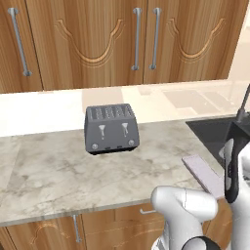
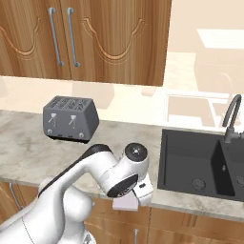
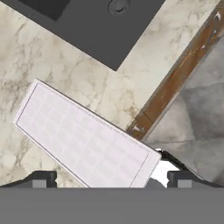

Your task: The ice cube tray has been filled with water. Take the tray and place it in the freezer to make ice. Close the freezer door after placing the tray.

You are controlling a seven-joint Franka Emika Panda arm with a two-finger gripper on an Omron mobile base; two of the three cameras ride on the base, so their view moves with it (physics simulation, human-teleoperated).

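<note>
Directly under the hand, the tool (image 3: pixel 112 179) hangs with its jaws spread wide and nothing between them, above the ice cube tray (image 3: pixel 85 135), which lies flat near the front edge of the marble surface (image 1: pixel 63 166) with one end jutting over that edge, just beside the black sink (image 2: pixel 200 164). By my reading the step in hand is the approach for the pickup: the next move calls for lowering over the tray's narrow width, closing, and lifting level so the water stays in. Farther back stands the toaster (image 1: pixel 111 128); the arm covers much of the tray in the right base view, and whether the cells hold water is not discernible.
</note>
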